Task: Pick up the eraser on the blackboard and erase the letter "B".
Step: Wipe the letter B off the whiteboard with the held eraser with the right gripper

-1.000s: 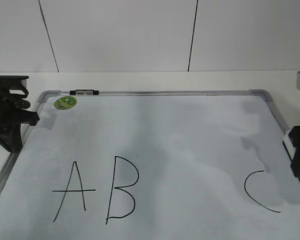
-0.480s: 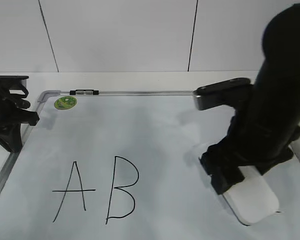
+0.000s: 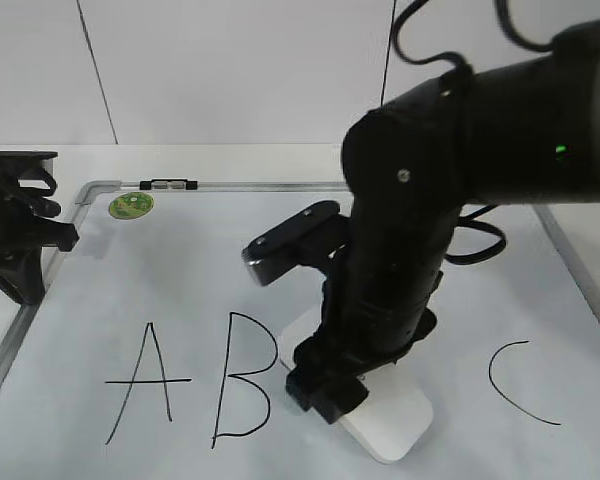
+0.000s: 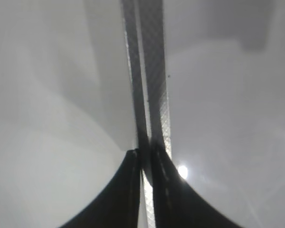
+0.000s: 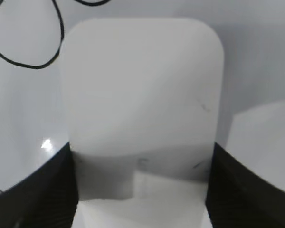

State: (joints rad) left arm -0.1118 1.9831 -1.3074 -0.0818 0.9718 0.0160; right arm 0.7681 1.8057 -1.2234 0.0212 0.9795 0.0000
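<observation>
Blackboard [image 3: 380,215]: a pale wipe-clean sheet in a grey metal frame, lying flat and filling most of the exterior view; smooth and glossy by the glare, so I judge a block will slide on it easily.
Room: white panelled wall at 12 o'clock behind the board, pale table around the frame.
Right arm: bulky black, reaching in from 2 o'clock to the board's middle.
Eraser [image 3: 392,418]: white glossy rounded block at about 6 o'clock on the board, just right of the letter; it looks stiff, light and slick-sided, so the long flanks are the sound place to grip.
Right gripper [image 5: 141,156]: jaws set wide, clamped on the eraser's two long sides.
Left gripper [image 4: 145,156]: parked at 9 o'clock by the frame edge, jaws pressed together, holding nothing.
Letter "B" [image 3: 244,378]: thin black line, whole and unwiped, between the "A" [image 3: 145,380] and the eraser.
"C" [image 3: 520,382]: at 4 o'clock, well apart.
Green sticker [image 3: 131,205]: at 10 o'clock.
</observation>
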